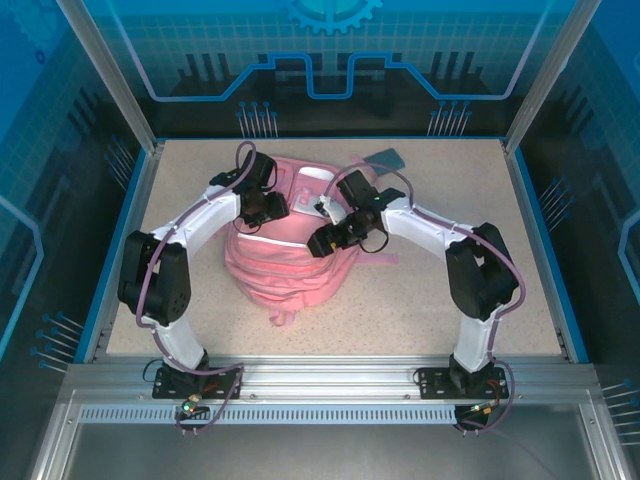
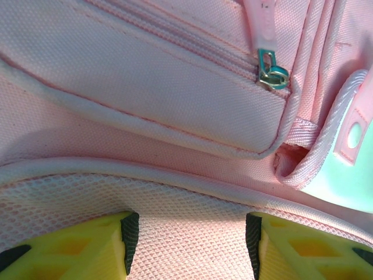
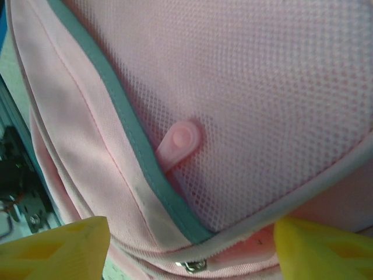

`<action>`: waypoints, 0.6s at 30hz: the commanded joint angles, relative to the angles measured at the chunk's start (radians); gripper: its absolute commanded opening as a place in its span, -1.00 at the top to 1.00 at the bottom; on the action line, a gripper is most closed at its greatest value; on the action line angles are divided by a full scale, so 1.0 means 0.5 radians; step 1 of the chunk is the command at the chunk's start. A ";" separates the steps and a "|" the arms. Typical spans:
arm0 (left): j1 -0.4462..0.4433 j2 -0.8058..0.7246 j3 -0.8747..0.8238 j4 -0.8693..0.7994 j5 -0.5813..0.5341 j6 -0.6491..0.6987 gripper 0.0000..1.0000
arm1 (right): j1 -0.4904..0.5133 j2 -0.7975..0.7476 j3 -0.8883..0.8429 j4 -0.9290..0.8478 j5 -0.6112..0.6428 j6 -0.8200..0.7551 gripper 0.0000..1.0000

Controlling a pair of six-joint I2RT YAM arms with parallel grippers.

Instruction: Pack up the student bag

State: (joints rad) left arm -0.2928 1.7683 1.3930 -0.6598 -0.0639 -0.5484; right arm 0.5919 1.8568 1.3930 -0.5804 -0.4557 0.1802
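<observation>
There are one student bag (image 1: 290, 262), two pincers and one dark flat book. The left pincer (image 1: 270, 208) hangs over the bag's upper left side. In the left wrist view its yellow fingers (image 2: 87, 251) stand moderately apart, with a mesh panel (image 2: 175, 204) of the bag lying across the gap and nothing clamped.

The bag lies rumpled at the middle of the table (image 1: 430, 300), between the two pincers and close under both. It is pale pink woven cloth with piped seams. A metal zip pull (image 2: 271, 73) sits at the right end of a pocket's zip line.

The right pincer (image 1: 328, 238) hangs over the bag's right side with its jaws wide. In the right wrist view the bag's mesh spans the gap between them. A grey-green stripe (image 3: 111, 116) runs down that mesh, with a round-ended pink tab (image 3: 180, 143) just beside it. The book (image 1: 385, 158) lies flat on the table just beyond the bag's far right corner.
</observation>
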 commanded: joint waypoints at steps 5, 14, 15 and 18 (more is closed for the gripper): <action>0.003 0.075 0.059 -0.107 -0.028 0.003 -0.10 | 0.092 -0.162 -0.117 -0.140 0.018 -0.221 -0.30; 0.000 0.003 0.126 0.010 0.182 0.093 0.01 | 0.182 -0.137 -0.085 -0.103 0.308 -0.373 -0.03; 0.000 -0.014 0.132 0.034 0.208 0.102 0.03 | 0.185 -0.138 -0.091 -0.090 0.348 -0.381 -0.02; 0.000 -0.039 0.142 0.090 0.281 0.115 0.09 | 0.186 -0.188 -0.133 -0.023 0.442 -0.377 -0.05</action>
State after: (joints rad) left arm -0.2920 1.7775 1.4265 -0.6609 0.0044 -0.5190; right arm 0.6762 1.8008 1.3441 -0.6132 -0.3058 0.0174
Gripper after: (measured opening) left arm 0.463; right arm 0.520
